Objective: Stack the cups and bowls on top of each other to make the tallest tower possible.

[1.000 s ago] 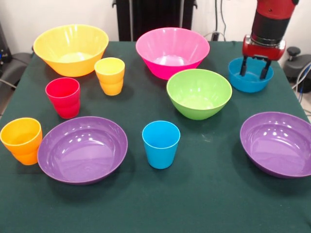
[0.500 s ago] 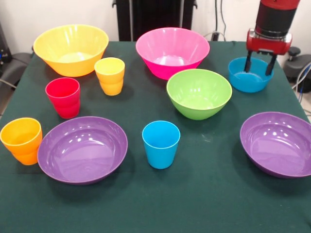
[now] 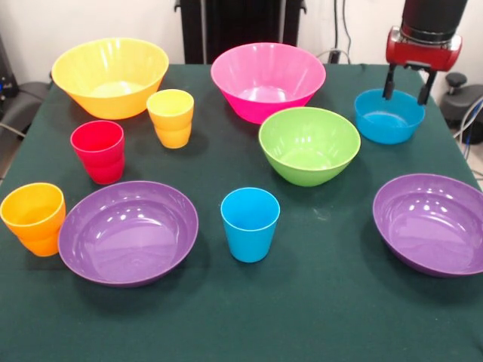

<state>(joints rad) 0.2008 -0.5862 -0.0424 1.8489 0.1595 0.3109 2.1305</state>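
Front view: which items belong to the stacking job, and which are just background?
Job:
glossy plastic cups: red, blue, yellow, orange
plastic bowls: orange-yellow, pink, lime green, small blue, two purple
gripper

Background:
green table

The gripper [image 3: 408, 84] rose from inside the blue bowl [image 3: 389, 117] until its open fingers cleared the far rim, leaving the bowl behind.

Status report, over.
Gripper open, empty, above the small blue bowl. No tower yet: cups and bowls all separate on the table. Nothing in the way.
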